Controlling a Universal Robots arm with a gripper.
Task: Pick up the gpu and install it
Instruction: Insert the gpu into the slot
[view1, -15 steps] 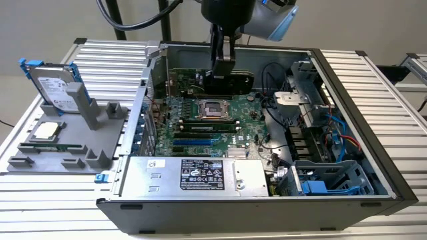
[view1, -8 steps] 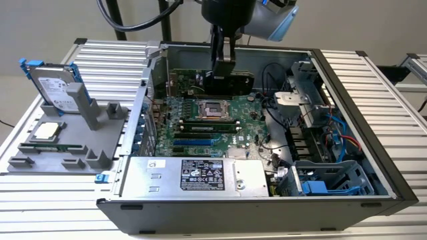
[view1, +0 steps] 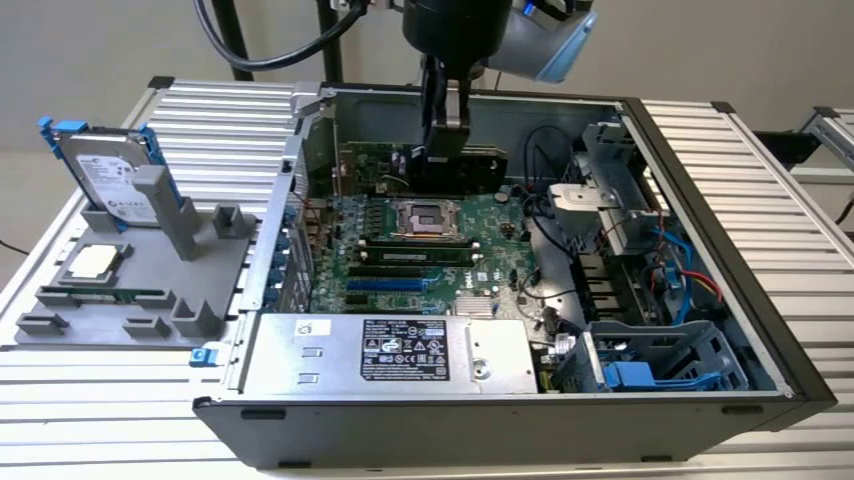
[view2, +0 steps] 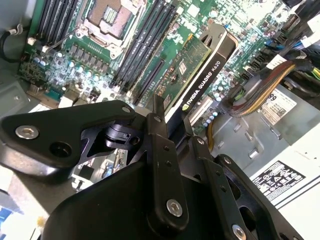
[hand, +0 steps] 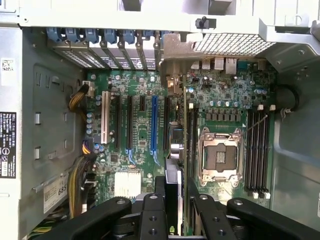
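The gpu (view1: 430, 168), a green card with a black cooler block, hangs upright inside the open computer case (view1: 747, 330), above the far part of the motherboard (view1: 400, 262). My gripper (view1: 447, 135) comes down from above and is shut on the card's upper edge. The second wrist view has the gpu (view2: 207, 67) held tilted over the board, with my gripper (view2: 175, 137) clamped on it. In the first wrist view the gpu (hand: 173, 192) is edge-on between the fingers (hand: 150, 217), beside the blue expansion slot (hand: 154, 122) and over the slot next to it.
The empty processor socket (view1: 434, 215) lies near the card. A power supply (view1: 387, 350) and a blue-grey drive cage (view1: 654, 360) line the case's near side. Outside, at the exterior view's left, a grey fixture (view1: 114, 300) holds a hard drive with blue rails (view1: 107, 175).
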